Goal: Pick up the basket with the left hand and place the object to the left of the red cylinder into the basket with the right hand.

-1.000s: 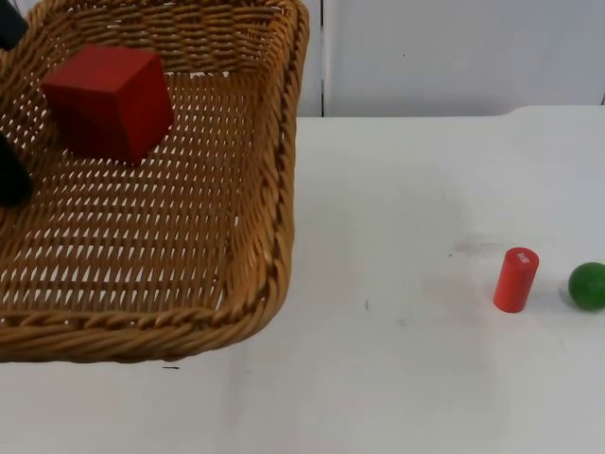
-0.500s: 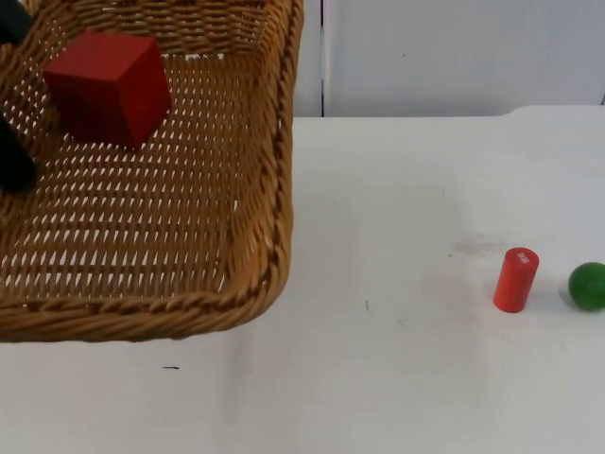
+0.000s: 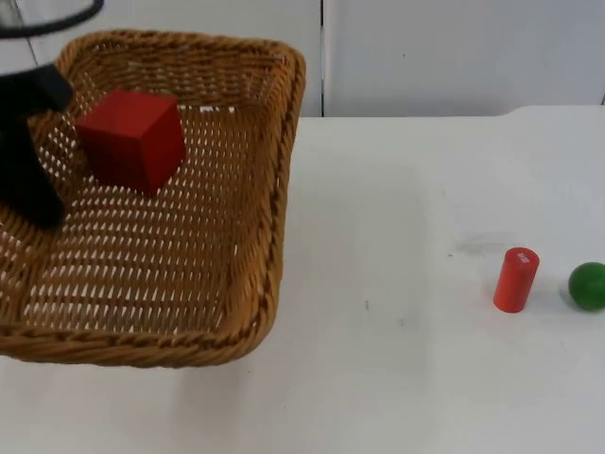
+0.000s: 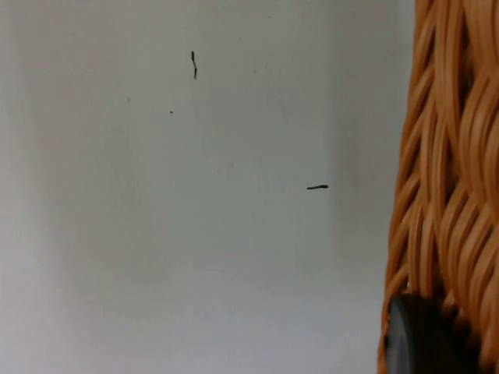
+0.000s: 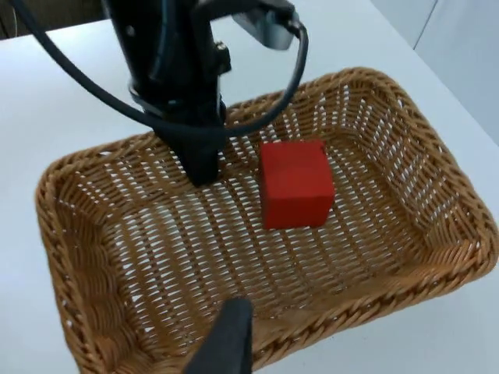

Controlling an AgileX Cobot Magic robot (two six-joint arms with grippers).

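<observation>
Basket [image 3: 161, 203] is the thing that has changed most: a second ago it loomed large and spilled off the top view's 9 o'clock edge, and now it looks smaller and sits further toward 3 o'clock, with its far rim fully in sight. It looks tilted, though whether its base touches the worktop [image 3: 406, 378] I cannot tell. The cube [image 3: 132, 139] is inside it, toward the far wall at about 11 o'clock of the weave, and it has shifted along with the basket.

The left gripper [image 3: 28, 165] comes down onto the basket's side at 9 o'clock. In the left wrist view a black fingertip [image 4: 421, 339] presses against the woven rim [image 4: 448, 179], so its jaws are closed on the basket wall. From the right wrist view the same black arm stands over that wall just beside the cube [image 5: 295, 183].

The right gripper [image 5: 226, 339] is clear of the basket, out of the top view; how wide its jaws stand I cannot tell.

Well apart, at 3 o'clock on the worktop, the red cylinder [image 3: 515, 279] stands upright with the green ball [image 3: 587, 285] just beside it, both where they were.
</observation>
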